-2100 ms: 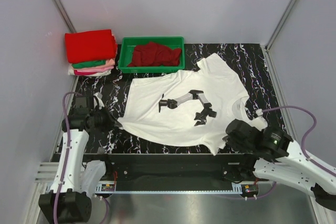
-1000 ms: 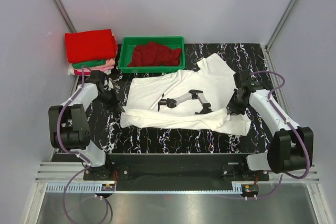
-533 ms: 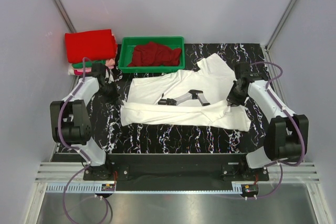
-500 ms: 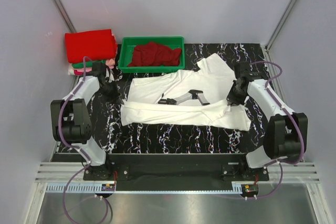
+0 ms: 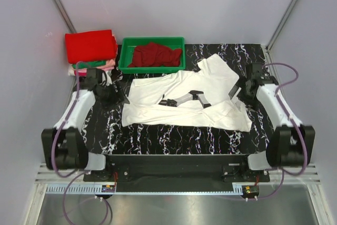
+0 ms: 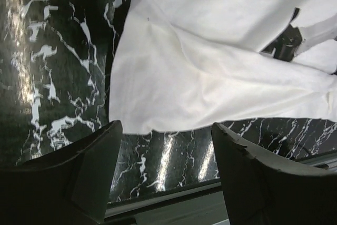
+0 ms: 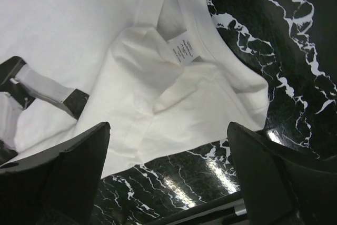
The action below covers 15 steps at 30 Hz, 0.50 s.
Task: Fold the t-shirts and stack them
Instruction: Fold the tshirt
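Note:
A white t-shirt [image 5: 176, 115] with a grey-black robot-arm print [image 5: 190, 98] lies across the black marbled table [image 5: 174, 138]. Its near half is folded back over its middle. My left gripper [image 5: 120, 97] hovers just off the shirt's left edge, open and empty. In the left wrist view the folded left corner [image 6: 158, 88] lies above my left gripper [image 6: 166, 175]. My right gripper [image 5: 235, 92] stands open over the shirt's right side. The right wrist view shows the collar and its label [image 7: 181, 51] above my right gripper [image 7: 168, 180], with nothing between its jaws.
A stack of folded t-shirts, red [image 5: 90, 46] on top with green and pink [image 5: 100, 66] below, sits at the back left. Beside it a green tray [image 5: 125, 59] holds crumpled red cloth [image 5: 155, 54]. Grey walls enclose the table.
Both grippers carried the shirt's near edge back over its middle, then opened and let go. Both arms have since drawn slightly outward from the cloth.

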Each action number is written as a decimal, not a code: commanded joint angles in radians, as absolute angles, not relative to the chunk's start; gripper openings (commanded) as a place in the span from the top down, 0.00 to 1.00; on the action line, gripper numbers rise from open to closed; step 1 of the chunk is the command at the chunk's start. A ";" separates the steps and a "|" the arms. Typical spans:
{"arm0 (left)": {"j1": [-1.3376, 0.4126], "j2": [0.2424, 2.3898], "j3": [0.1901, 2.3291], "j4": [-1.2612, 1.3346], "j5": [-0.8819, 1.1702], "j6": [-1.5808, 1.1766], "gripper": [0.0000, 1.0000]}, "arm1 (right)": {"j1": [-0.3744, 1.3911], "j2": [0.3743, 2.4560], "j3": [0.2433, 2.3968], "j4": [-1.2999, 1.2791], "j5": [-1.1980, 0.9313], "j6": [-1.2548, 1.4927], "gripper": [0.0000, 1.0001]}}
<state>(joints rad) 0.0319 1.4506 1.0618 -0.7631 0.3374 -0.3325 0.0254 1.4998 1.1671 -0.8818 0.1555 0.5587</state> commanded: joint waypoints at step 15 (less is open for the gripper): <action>0.112 1.170 0.525 -0.353 0.469 -0.664 0.26 | -0.190 1.267 0.718 -0.718 -0.028 0.721 0.14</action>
